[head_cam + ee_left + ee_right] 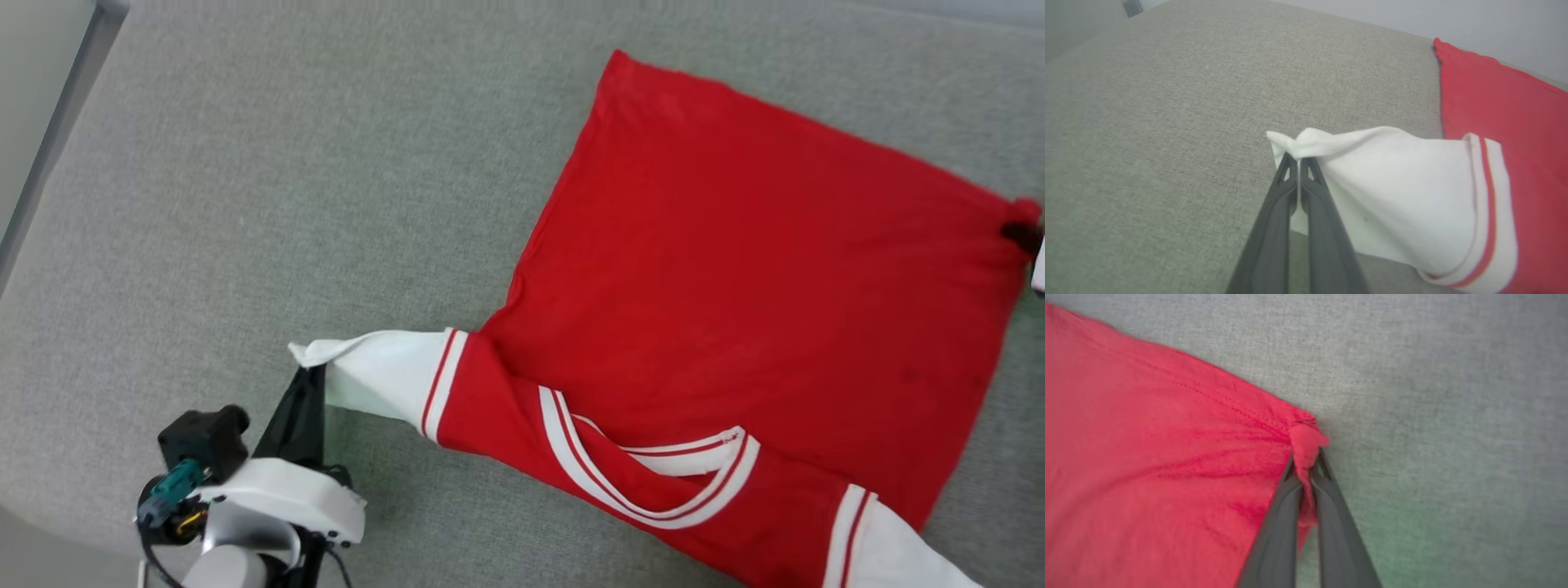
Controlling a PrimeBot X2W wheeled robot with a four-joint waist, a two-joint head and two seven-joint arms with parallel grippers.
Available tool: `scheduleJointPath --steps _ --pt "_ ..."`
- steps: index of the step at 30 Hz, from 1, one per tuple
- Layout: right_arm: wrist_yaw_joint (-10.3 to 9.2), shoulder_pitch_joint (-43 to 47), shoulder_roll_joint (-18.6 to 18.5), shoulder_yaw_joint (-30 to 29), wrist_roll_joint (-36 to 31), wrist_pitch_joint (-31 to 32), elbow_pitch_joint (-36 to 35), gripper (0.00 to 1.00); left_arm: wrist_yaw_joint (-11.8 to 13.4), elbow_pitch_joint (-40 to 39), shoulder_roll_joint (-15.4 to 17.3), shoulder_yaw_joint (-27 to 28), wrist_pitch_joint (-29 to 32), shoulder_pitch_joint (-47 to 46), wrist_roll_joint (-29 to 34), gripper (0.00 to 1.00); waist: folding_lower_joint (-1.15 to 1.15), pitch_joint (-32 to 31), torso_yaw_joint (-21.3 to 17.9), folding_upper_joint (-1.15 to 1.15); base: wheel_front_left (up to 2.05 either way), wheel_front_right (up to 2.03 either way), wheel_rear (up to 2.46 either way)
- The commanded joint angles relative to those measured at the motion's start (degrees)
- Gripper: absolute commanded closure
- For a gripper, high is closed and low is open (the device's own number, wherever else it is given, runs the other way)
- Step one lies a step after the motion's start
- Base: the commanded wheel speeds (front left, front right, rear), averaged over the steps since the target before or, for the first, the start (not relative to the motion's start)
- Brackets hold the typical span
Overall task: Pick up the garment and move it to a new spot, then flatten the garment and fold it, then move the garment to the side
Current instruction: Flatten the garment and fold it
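Head view: left gripper [309, 371] jaws pinching T-shirt [735, 269] sleeve, right gripper [1306, 465] jaws clamping hem corner. Best pulled apart evenly, low over grey surface [286, 204], flattening wrinkles.

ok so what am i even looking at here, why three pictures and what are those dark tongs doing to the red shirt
These are three cameras on one two-armed robot, all taken at the same moment. The wide picture comes from its head, looking down at a grey fabric surface with a red T-shirt lying on it. The other two come from small cameras on each wrist, looking along that arm's own two dark fingers.

The "tongs" are the robot's grippers. In the left wrist picture, the left gripper is closed on the tip of the shirt's white sleeve end; the head picture shows the same grip at the lower left. In the right wrist picture, the right gripper is closed on a bunched red corner of the shirt's body. In the head picture that pinch sits at the far right edge.

So the robot holds the shirt at two points.
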Motion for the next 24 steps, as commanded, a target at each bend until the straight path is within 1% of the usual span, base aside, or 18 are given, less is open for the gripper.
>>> scheduleJointPath --steps 1,6,11,12,13,15,16,20,24 --pt "-0.10 2.98 -0.49 -0.04 -0.19 -0.43 -0.27 1.00 0.39 0.27 0.66 0.70 0.15 0.84 -0.40 1.00 0.00 -2.77 -1.98 0.00 0.00 0.00 0.00" --pt "-0.10 10.51 0.14 -1.91 0.96 -2.76 -5.67 1.00 1.07 0.90 2.35 2.21 0.81 3.42 -1.32 1.00 0.00 -7.13 -5.44 0.00 0.00 0.00 0.00" --pt "-0.10 22.05 2.96 -5.39 1.27 -4.66 -12.66 1.00 2.34 1.21 3.80 3.50 1.72 6.16 -1.88 1.00 0.00 -10.80 -9.40 0.00 0.00 0.00 0.00" --pt "-0.10 22.05 2.96 -5.39 1.27 -4.66 -12.66 1.00 2.34 1.21 3.80 3.50 1.72 6.16 -1.88 1.00 0.00 -10.80 -9.40 0.00 0.00 0.00 0.00" --pt "-0.10 27.13 4.58 -7.29 1.48 -4.97 -15.75 1.00 2.70 1.07 4.05 3.90 2.21 7.05 -2.19 1.00 0.00 -11.93 -10.83 0.00 0.00 0.00 0.00" --pt "-0.10 32.03 6.59 -8.92 1.14 -5.19 -18.62 1.00 2.96 1.09 4.35 4.17 2.68 8.15 -2.59 1.00 0.00 -13.07 -12.26 0.00 0.00 0.00 0.00" --pt "-0.10 32.03 6.59 -8.92 1.14 -5.19 -18.62 1.00 2.96 1.09 4.35 4.17 2.68 8.15 -2.59 1.00 0.00 -13.07 -12.26 0.00 0.00 0.00 0.00" --pt "-0.10 41.01 11.46 -11.93 0.29 -5.21 -24.16 1.00 3.60 1.11 5.04 4.77 3.61 9.94 -3.30 1.00 0.00 -14.90 -15.07 0.00 0.00 0.00 0.00" --pt "-0.10 48.24 16.55 -14.80 -1.07 -5.10 -28.82 1.00 4.06 0.95 5.82 5.17 4.82 11.63 -3.77 1.00 0.00 -16.50 -17.07 0.00 0.00 0.00 0.00"
